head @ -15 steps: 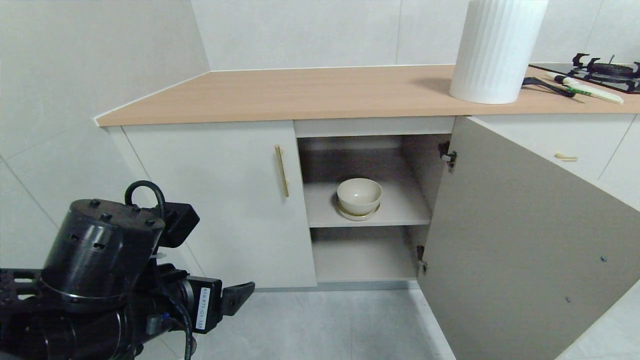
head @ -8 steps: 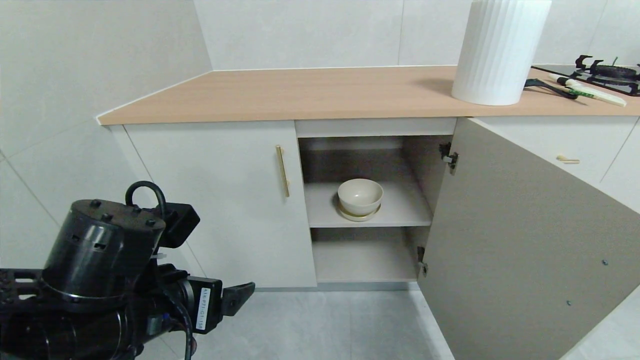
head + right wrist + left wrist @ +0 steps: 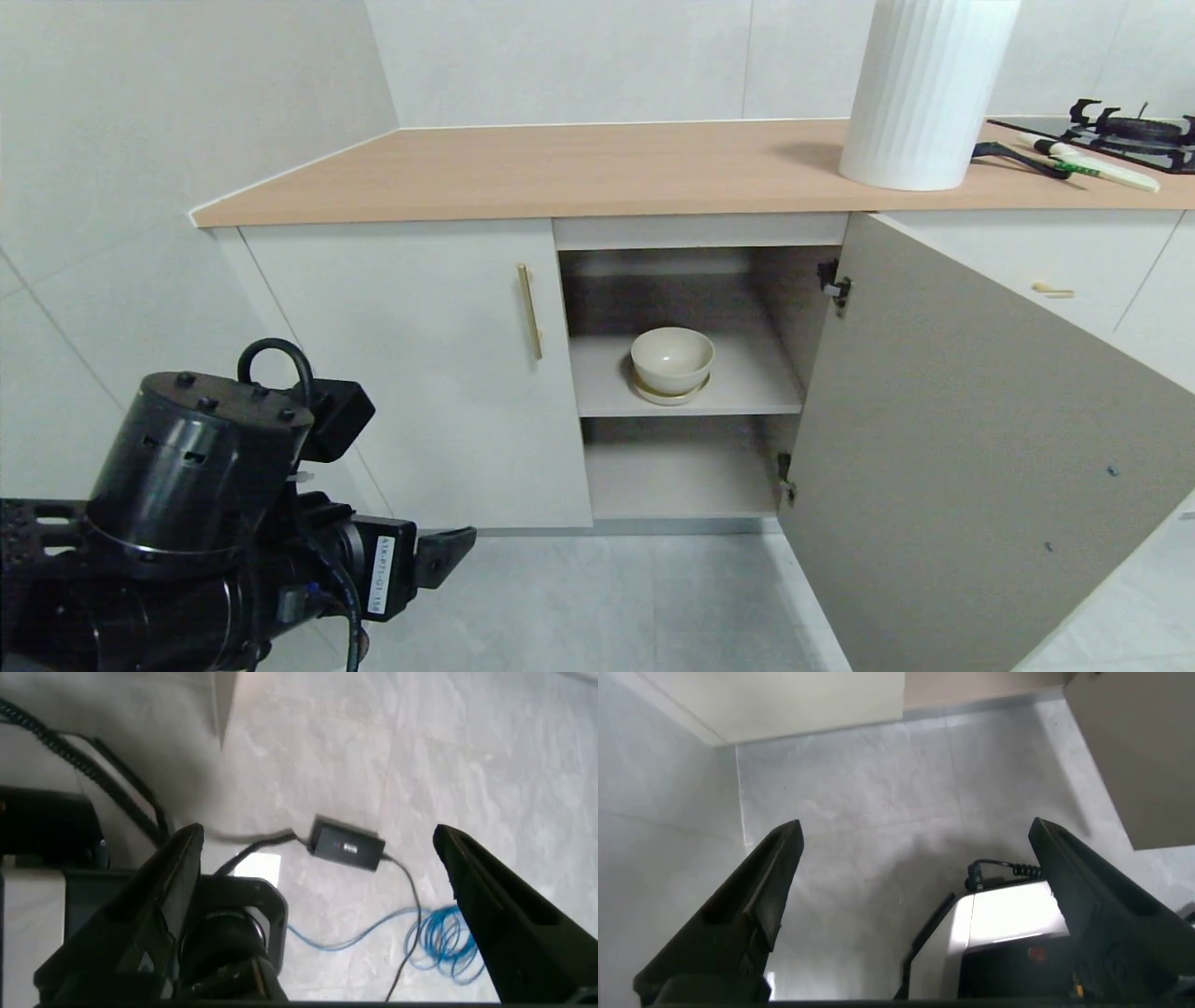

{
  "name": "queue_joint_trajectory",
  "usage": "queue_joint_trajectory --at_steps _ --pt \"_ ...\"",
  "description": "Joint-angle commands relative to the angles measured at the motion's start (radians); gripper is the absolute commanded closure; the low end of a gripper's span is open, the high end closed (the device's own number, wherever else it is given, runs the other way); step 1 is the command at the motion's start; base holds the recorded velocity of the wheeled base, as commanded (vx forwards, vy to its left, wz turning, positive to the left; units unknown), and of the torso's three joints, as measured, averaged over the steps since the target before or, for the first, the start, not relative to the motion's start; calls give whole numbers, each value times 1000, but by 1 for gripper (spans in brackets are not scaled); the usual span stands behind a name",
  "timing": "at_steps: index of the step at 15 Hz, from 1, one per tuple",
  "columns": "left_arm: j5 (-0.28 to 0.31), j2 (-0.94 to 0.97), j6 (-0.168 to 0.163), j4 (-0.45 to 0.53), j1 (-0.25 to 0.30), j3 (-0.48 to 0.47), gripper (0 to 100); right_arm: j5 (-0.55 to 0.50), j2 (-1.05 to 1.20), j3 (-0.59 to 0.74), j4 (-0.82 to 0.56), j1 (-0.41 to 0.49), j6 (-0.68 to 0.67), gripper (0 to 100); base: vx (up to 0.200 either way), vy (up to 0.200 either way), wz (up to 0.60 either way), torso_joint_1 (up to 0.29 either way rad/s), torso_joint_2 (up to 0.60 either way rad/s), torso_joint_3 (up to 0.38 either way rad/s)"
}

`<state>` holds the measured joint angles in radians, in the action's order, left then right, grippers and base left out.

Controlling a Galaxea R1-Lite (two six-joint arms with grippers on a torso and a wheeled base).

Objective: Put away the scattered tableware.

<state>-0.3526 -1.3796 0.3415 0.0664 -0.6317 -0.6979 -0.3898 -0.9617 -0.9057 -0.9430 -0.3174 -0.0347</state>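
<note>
A beige bowl sits on a small plate on the middle shelf of the open cabinet. My left gripper hangs low over the grey floor tiles, to the left of the cabinet and well short of it. Its fingers are open with nothing between them. My right gripper is also open and holds nothing. It is above floor tiles where a black power adapter and a blue cable lie.
The cabinet's right door stands swung wide open towards me. The left door, with a gold handle, is closed. On the wooden counter stand a tall white ribbed container, some utensils and a stove. The lower shelf is bare.
The head view has shifted slightly, so the camera moved. The bowl and the door hold their places.
</note>
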Motion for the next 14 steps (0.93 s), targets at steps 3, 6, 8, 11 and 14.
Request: queue_joint_trajectory --at_steps 3,6,8,11,14 --pt "0 1 1 0 0 0 0 -24 -72 1 66 112 -1 0 -67 0 0 -2 1 -1" --pt "0 1 1 0 0 0 0 -24 -193 10 268 294 -4 0 0 0 0 0 0 0" --pt "0 1 1 0 0 0 0 -9 -290 18 405 382 -10 0 0 0 0 0 0 0" --pt "0 1 1 -2 0 0 0 32 -404 19 567 477 -14 0 0 0 0 0 0 0" --pt "0 1 1 -2 0 0 0 178 -423 18 641 485 -45 0 0 0 0 0 0 0"
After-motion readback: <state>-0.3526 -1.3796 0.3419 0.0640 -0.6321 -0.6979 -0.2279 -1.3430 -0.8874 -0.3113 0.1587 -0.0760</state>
